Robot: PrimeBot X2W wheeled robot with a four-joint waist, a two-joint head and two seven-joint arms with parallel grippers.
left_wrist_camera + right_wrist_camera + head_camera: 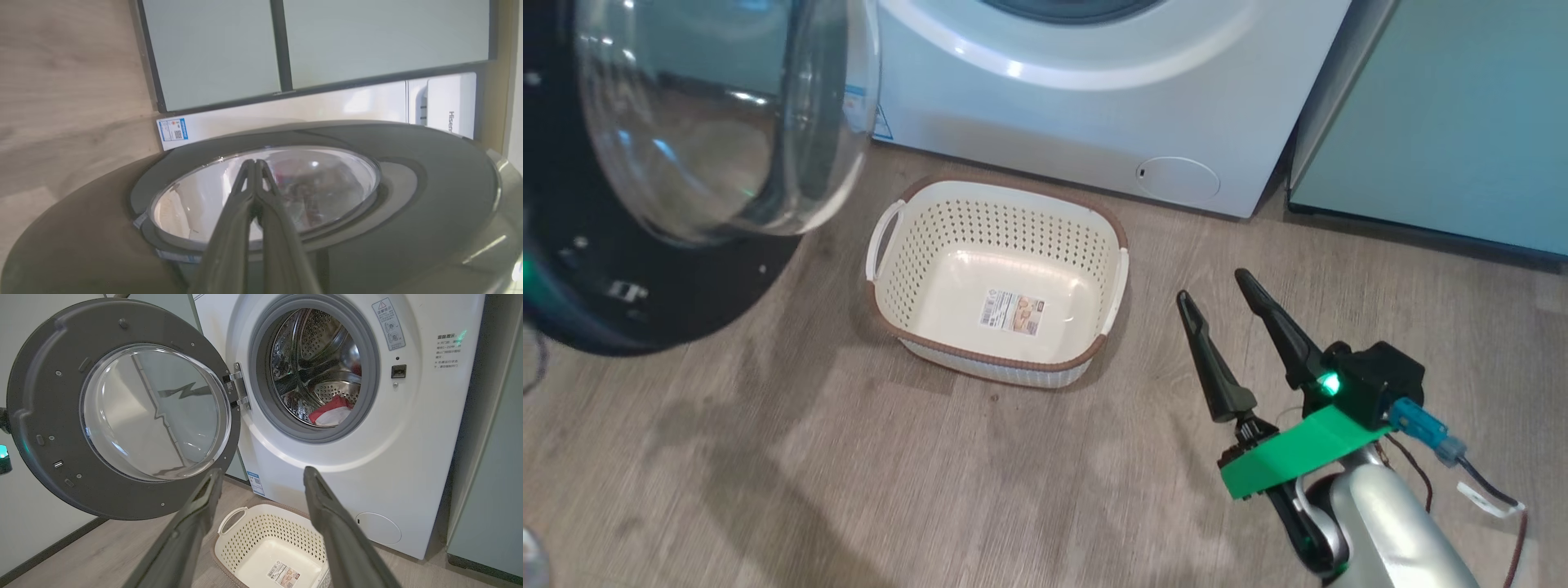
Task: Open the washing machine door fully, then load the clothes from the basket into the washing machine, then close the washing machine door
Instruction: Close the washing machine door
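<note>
Basket (980, 237) empty, clothes (333, 412) in drum (314, 343), door (41, 396) open upper left; closing seemingly remains; left jaws clenched, right jaws released

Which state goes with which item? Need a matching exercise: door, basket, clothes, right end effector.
Column one
1. washing machine door
2. basket
3. clothes
4. right end effector

Column two
A. on the floor, no garments in it
B. inside the drum
C. swung open
D. fingers apart, holding nothing

Pairs: 1-C, 2-A, 3-B, 4-D
</note>
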